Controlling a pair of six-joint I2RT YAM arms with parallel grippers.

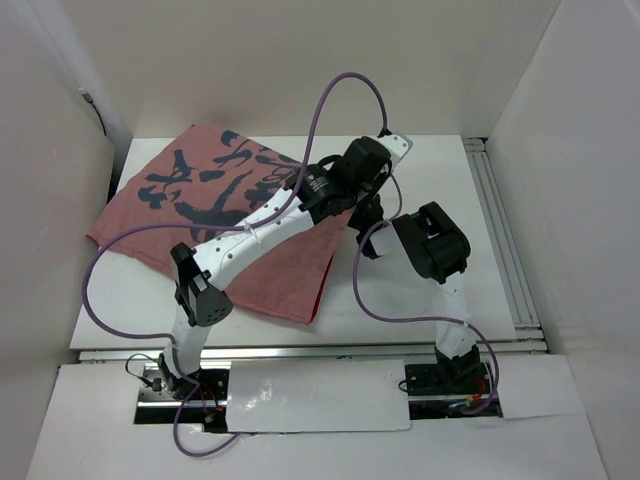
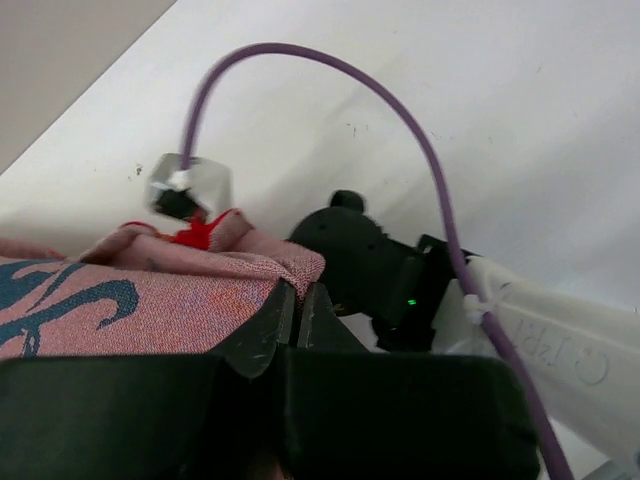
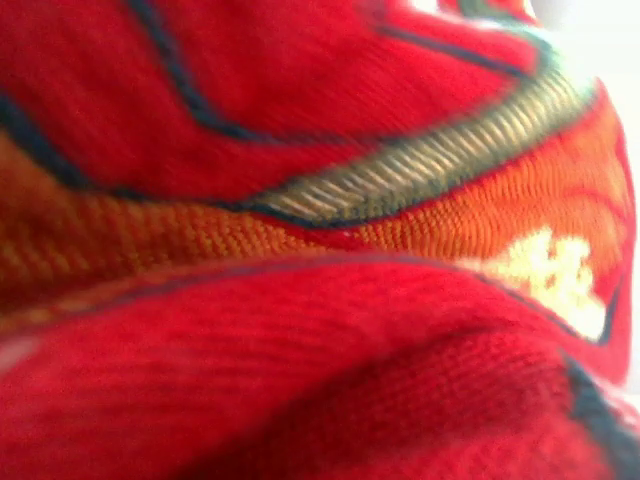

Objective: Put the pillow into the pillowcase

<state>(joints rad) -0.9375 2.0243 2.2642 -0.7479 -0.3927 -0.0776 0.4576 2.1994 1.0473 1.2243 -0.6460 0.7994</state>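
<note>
The pillowcase lies partly on the white table, its far right corner held up by my left gripper, pink calligraphy face up, with a strip of its red face showing along the near right edge. The pillow does not show in any view. My left gripper reaches across the cloth to its far right corner. In the left wrist view it is shut on the pink hem of the pillowcase. My right arm points at the same corner, with its fingers hidden under the left wrist and the cloth. Red printed cloth fills the right wrist view, so no fingers show.
White walls close in the table on the left, back and right. An aluminium rail runs along the table's right side. Purple cables loop above both arms. The right arm's black wrist sits just beyond my left fingertips.
</note>
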